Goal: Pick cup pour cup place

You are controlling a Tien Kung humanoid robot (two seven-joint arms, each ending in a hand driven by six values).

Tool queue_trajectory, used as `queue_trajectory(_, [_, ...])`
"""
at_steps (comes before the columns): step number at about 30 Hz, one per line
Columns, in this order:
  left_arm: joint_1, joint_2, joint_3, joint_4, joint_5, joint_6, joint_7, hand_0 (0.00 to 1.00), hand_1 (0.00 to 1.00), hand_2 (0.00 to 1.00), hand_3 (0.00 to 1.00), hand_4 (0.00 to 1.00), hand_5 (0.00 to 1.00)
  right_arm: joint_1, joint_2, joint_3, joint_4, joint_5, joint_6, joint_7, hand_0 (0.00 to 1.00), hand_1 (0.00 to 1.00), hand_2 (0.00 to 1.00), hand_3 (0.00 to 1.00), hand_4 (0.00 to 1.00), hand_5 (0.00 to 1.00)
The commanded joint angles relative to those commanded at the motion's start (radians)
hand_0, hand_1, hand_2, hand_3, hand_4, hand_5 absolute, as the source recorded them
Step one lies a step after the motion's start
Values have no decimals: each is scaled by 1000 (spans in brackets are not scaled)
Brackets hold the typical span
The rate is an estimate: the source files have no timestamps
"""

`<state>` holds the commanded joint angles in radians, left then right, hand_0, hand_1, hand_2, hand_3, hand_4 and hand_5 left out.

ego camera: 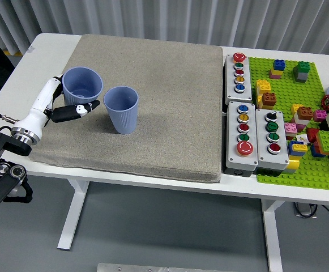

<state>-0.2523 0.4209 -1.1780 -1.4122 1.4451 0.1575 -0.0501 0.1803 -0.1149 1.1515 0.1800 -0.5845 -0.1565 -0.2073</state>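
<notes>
Pick stage judged done: held cup [82, 85] gripped by left hand [59, 103] and apparently lifted clear of the mat [153, 85], raised and tilted slightly, mouth facing up and toward camera. Interior looks empty; contents cannot be confirmed.

Pour stage judged barely begun. Second cup [122, 109] standing upright on the mat, at about 4 o'clock from the held cup, just beside it, rims near but apart. No tipping over the second cup seen yet. Placing not yet done.

Fingers [73, 110] clenched around the held cup: dark fingers wrapped across the lower wall on the near side at about 6 o'clock of the cup, tips pointing toward the second cup; white part of the hand lying along the wall at about 9 o'clock. Cup body above and beyond the fingers, rim fully clear of them.

Right hand not in view.

Elsewhere, at 3 o'clock of the mat: button boxes [249, 133] and a green baseplate [283, 85] with bricks, well apart from both cups and not involved.

Remaining, by judgement: bring rim over the second cup, tip, return upright, set down.
</notes>
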Motion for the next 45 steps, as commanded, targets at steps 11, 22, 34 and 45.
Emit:
queue_trajectory(11, [-57, 45, 8, -4, 182, -13, 44, 614, 570, 628, 581, 743, 132, 3, -1, 1, 0, 2, -1, 2, 719, 683, 725, 692, 312, 303])
queue_trajectory(22, [-103, 56, 33, -30, 385, -26, 83, 618, 569, 628, 583, 739, 132, 14, -2, -2, 0, 11, -4, 4, 719, 683, 726, 692, 314, 301])
queue_trajectory(34, [-141, 95, 73, -62, 567, -41, 115, 610, 565, 627, 582, 738, 134, 16, -4, -3, 0, 13, -4, 5, 719, 683, 725, 692, 315, 300])
queue_trajectory(45, [-171, 110, 104, -70, 726, -52, 135, 609, 562, 624, 581, 736, 136, 18, -4, -5, 0, 17, -4, 5, 719, 683, 726, 692, 317, 301])
